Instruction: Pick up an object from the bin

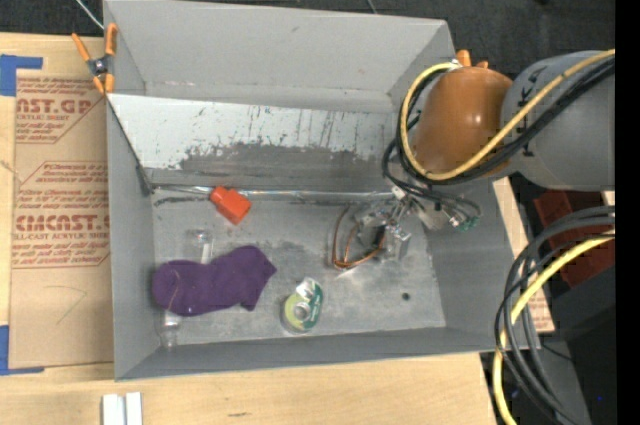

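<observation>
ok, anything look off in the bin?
Nothing looks spilled or damaged. The orange block, crumpled purple cloth and small greenish roll lie apart on the bin floor. The hand is at the view's right, clear of all three.

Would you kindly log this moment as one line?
gripper low, bin right | nearest: small roll | purple cloth, orange block left

The bin (300, 138) is matt grey metal, scuffed and scratched. The purple cloth (212, 281) looks soft and fuzzy; beyond it the orange block (231, 204) is smooth plastic.
</observation>
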Robot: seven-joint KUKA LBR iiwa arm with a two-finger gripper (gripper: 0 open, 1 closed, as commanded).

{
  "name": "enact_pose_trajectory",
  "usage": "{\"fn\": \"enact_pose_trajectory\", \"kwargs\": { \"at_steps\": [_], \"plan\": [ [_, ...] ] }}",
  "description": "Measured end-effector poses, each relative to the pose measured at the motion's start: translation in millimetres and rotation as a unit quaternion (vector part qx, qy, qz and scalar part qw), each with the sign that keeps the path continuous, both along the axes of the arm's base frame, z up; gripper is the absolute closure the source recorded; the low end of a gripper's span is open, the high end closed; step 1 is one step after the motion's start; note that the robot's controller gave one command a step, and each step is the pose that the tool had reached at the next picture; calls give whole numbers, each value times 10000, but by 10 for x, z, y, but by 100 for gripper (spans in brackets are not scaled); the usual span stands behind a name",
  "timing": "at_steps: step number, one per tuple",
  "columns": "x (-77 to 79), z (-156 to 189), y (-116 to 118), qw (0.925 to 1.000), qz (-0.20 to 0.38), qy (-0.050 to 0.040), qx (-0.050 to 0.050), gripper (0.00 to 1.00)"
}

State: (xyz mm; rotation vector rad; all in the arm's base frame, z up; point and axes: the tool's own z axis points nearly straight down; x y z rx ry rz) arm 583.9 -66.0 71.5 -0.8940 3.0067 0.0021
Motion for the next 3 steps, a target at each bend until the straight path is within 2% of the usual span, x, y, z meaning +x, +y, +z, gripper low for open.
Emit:
{"fn": "enact_pose_trajectory", "kwargs": {
  "at_steps": [1,2,3],
  "plan": [
    [-184,1027,13,10000,-65,-10,5,100],
    [8,616,-147,9998,-211,1,11,100],
    [-86,1654,176,9997,-239,-10,13,100]
  ]
}}
